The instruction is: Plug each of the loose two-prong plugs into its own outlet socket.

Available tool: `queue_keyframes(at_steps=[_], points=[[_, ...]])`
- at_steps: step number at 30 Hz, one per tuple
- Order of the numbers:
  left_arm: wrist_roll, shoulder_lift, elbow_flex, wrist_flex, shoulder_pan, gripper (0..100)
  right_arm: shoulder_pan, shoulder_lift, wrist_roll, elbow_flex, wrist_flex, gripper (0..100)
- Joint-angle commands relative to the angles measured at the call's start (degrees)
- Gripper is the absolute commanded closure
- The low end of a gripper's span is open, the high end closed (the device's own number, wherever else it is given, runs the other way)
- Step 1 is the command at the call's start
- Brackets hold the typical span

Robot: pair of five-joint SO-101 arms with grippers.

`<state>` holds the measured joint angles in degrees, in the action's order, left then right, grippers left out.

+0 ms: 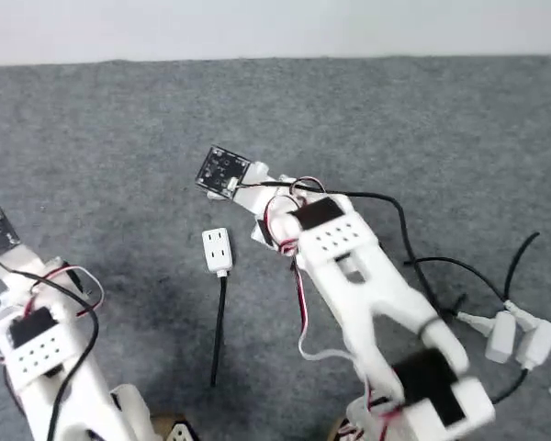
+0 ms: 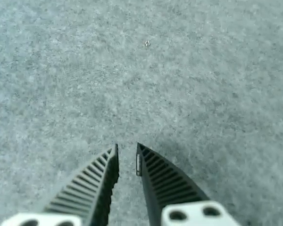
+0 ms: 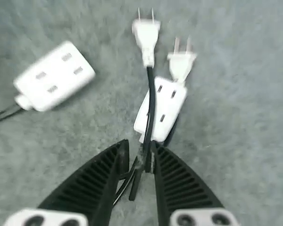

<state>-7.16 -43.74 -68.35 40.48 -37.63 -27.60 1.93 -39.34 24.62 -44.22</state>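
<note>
In the right wrist view two white two-prong plugs (image 3: 146, 30) (image 3: 181, 63) lie on the grey carpet, prongs pointing away from me. Just nearer lies a white outlet socket (image 3: 161, 110). A second white outlet socket (image 3: 54, 75) lies off to one side. The right gripper (image 3: 140, 146) is part open over the black cord (image 3: 150, 94) that runs back from one plug over the nearer socket. My left gripper (image 2: 127, 148) hangs over bare carpet, slightly open, holding nothing. From above, a white socket (image 1: 218, 250) with a black cord lies beside the right arm (image 1: 349, 266).
Grey carpet covers the table up to a pale wall at the back. In the high view several white plug and socket bodies (image 1: 519, 338) with black cords lie at the right edge. The left arm (image 1: 37, 349) stands at the lower left corner.
</note>
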Motion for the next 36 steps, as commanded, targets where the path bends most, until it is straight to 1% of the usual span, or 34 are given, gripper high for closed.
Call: queue_keyframes(at_steps=[1,4,8,13,16,20,26,28,31,36], points=[[1.41,3.69,4.09,-3.6,-0.35,93,1.98,-4.97,-0.79,-3.87,4.88,92.0],[1.93,4.75,4.26,-4.57,-0.35,93,3.47,-6.9,-0.79,-3.96,7.08,92.0],[1.93,4.48,4.18,-4.48,-0.35,93,5.58,-7.34,-0.79,-3.96,7.08,92.0],[1.93,4.48,4.0,-4.48,-0.26,93,6.11,-8.92,-0.7,-3.6,6.9,92.4],[2.02,4.66,3.91,-4.57,-0.18,93,6.11,-11.82,-0.79,-3.96,7.34,95.1],[2.02,4.75,3.91,-4.48,-0.18,93,6.11,-14.02,-0.7,-5.8,6.81,95.1],[2.11,4.84,3.82,-4.57,0.0,93,7.25,-13.23,-0.35,-6.42,5.67,95.1],[2.11,4.84,3.82,-4.57,0.09,93,7.16,-11.21,0.97,-7.21,2.77,95.1],[2.11,4.84,3.82,-4.57,0.09,93,6.2,-7.87,5.19,-7.38,-0.22,95.1],[2.11,4.84,3.82,-4.66,0.09,93,3.91,-8.31,6.07,-6.33,-0.57,95.1]])
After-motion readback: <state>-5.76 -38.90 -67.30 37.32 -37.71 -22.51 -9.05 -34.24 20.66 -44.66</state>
